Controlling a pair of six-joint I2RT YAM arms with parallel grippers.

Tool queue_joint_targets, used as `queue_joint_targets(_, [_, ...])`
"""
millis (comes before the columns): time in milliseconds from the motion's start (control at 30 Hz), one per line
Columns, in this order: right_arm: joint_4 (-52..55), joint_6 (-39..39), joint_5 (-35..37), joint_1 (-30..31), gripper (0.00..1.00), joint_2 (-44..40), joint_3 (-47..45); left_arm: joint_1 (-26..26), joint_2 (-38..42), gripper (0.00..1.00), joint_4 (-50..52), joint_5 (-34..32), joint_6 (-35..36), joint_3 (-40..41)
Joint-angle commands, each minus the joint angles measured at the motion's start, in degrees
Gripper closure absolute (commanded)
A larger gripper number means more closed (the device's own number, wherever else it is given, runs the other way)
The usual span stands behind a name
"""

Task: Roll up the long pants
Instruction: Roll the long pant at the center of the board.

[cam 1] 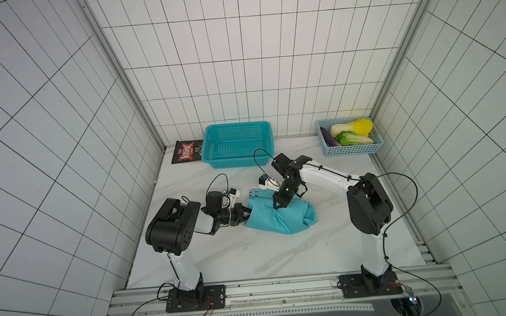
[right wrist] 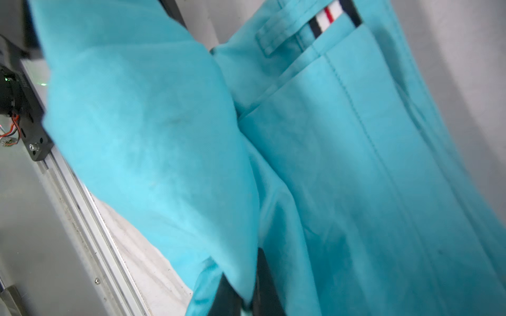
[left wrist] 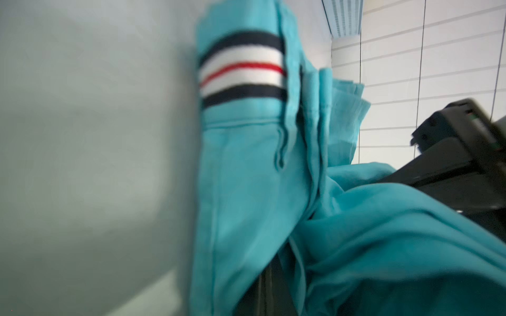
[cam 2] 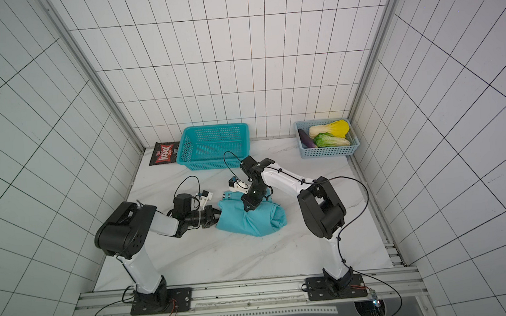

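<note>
Both clamped on the long pants — left gripper and right gripper, fingertips buried in cloth.

long pants: we've got them bunched up around mid-table, a bit toward the back
left gripper: at the pants' left end, right on the cloth
right gripper: on top of the pants
big basket: middle of the back edge, behind the pants
snack bag: flat in the back-left corner, just beside the big basket
small basket: back-right corner
vegetables: we see them piled in the small basket
</note>
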State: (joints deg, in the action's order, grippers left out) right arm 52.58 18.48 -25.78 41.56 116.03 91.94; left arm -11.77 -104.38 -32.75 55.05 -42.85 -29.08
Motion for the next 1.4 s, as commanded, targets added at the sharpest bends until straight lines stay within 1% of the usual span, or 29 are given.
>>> queue_joint_targets(0, [1.11,2.83,1.98,-0.68,1.0,4.02,2.45,1.48,4.93,1.0,-1.52,0.76,-3.98,0.17])
queue_joint_targets(100, [-0.17,4.4,1.23,-1.03,1.0,6.1,2.43,1.18,14.18,1.0,4.26,-1.23,-3.23,-0.53])
queue_joint_targets(200, [-1.24,5.85,0.79,-1.21,1.0,8.0,2.49,-0.14,26.81,1.0,13.37,-4.99,0.72,-1.43])
queue_joint_targets(267, [-1.88,6.24,-0.21,-1.71,1.0,8.64,2.44,-2.33,34.59,1.0,21.75,-9.96,5.54,-3.07])
queue_joint_targets(300, [-1.99,6.66,-1.42,-2.05,1.0,8.81,2.44,-4.4,37.59,1.0,25.91,-13.1,7.68,-4.0])
queue_joint_targets(333, [-2.45,6.62,-1.98,-2.27,1.0,8.84,2.22,-6.59,39.49,1.0,28.33,-15.64,9.11,-4.83])
queue_joint_targets(367, [-2.87,6.34,-2.33,-2.64,1.0,8.78,2.14,-8.64,39.86,1.0,28.5,-17.03,10.07,-5.01])
queue_joint_targets(433, [-2.92,6.1,-3.49,-3.3,1.0,8.79,2.28,-12.33,36.96,1.0,28.01,-19.79,11.8,-5.34])
queue_joint_targets(467, [-2.98,5.97,-4.01,-3.52,1.0,8.63,2.26,-12.9,34.5,1.0,28.24,-19.76,12.59,-5.83])
queue_joint_targets(533, [-3.56,5.49,-5.01,-3.9,0.98,8.01,1.7,-13.44,28.37,1.0,23.83,-17.8,12.37,-5.72])
queue_joint_targets(600, [-4.45,4.82,-5.62,-4.21,0.98,7.48,1.07,-14.24,24.02,1.0,19.7,-18.1,11.15,-5.6])
queue_joint_targets(700, [-5.85,3.66,-6.96,-4.85,0.96,6.91,0.34,-16.2,21.14,1.0,20.49,-23.02,13.45,-6.89])
queue_joint_targets(733, [-6.08,3.22,-7.44,-5.11,0.94,6.93,0.34,-16.52,20.42,1.0,20.76,-24.77,14.3,-6.96])
queue_joint_targets(767, [-6.07,2.87,-7.95,-5.32,0.91,6.79,0.43,-16.47,19.64,1.0,20.77,-26.02,14.63,-6.93])
queue_joint_targets(800, [-6.42,2.23,-8.23,-5.49,0.86,6.4,0.21,-16.45,18.27,1.0,20.88,-27.56,14.97,-6.99])
queue_joint_targets(867, [-9.04,-0.05,-6.84,-5.91,0.74,4.51,-1.49,-16.02,15.7,1.0,21.08,-28.77,15.69,-7.39])
queue_joint_targets(900, [-10.26,-0.88,-6.42,-6.17,0.69,3.0,-2.66,-15.76,14.46,1.0,20.99,-29.35,15.69,-7.41])
queue_joint_targets(967, [-14.08,-2.99,-5.59,-6.6,0.6,-0.9,-5.36,-15.48,12.15,1.0,20.01,-29.72,15.95,-7.52])
queue_joint_targets(1000, [-15.94,-5.03,-3.18,-6.95,0.54,-3.01,-6.62,-15.1,10.93,1.0,20.1,-29.47,15.87,-7.74])
queue_joint_targets(1067, [-16.63,-7.09,0.98,-7.43,0.46,-7.07,-7.84,-14.43,9.34,1.0,18.53,-28.23,15.17,-7.25])
queue_joint_targets(1100, [-16.71,-8.31,4.69,-7.43,0.41,-9.33,-8.24,-14.13,8.79,1.0,18.04,-28.06,14.82,-7.14])
queue_joint_targets(1167, [-16.11,-10.3,11.26,-7.07,0.36,-13.89,-9.07,-13.85,7.99,1.0,17.71,-27.45,14.74,-7.07])
queue_joint_targets(1233, [-17.97,-11.3,16.3,-5.15,0.38,-20.65,-12.98,-13.71,7.97,1.0,17.71,-27.14,14.74,-7.13])
queue_joint_targets(1267, [-20.28,-11.55,16.46,-4.09,0.41,-24.41,-15.93,-13.63,7.99,1.0,17.79,-27.0,14.64,-7.17])
queue_joint_targets(1300, [-22.67,-12.05,14.71,-2.8,0.46,-27.66,-19.21,-13.48,8.12,1.0,17.82,-26.87,14.64,-7.22])
queue_joint_targets(1367, [-26.08,-12.71,9.4,-0.19,0.61,-32.37,-24.85,-13.2,7.89,1.0,17.89,-26.45,14.67,-7.34])
